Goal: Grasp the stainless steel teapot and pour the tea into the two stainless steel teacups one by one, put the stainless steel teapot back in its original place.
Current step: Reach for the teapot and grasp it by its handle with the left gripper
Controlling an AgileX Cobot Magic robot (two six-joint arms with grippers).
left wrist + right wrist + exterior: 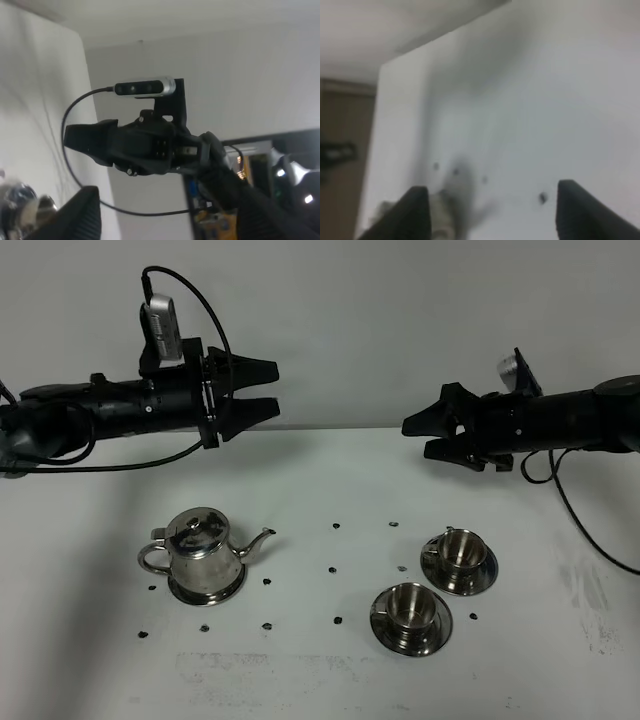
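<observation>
The left fingers (255,370) are spread wide and hold nothing. The right fingers (432,420) are spread wide too, and they are empty. Both pairs hang high in the air above the far side of the bench (320,680), pointing at each other. They touch nothing.

The stainless steel teapot (205,555) stands at about 8 o'clock on the bench, well below the left fingers. It sits on a flat round steel disc (232,591). Its spout (260,540) points to 3 o'clock, toward the cups. Its loop handle (155,558) sticks out at 9 o'clock.

I think the pot is hard and shiny, so it will be slippery. It may be heavy if it is full of tea. The lid might slide when the pot tips. The loop handle looks like the best place to grab, since the round body is too smooth.

Now count. There is one teapot and one disc. There are two stainless steel teacups, a far one (462,550) and a near one (410,606), both at about 4 o'clock. Each stands on its own saucer, so two saucers (482,580) (430,641). There are two arms, and many small black dots (338,620) lie on the bench.
</observation>
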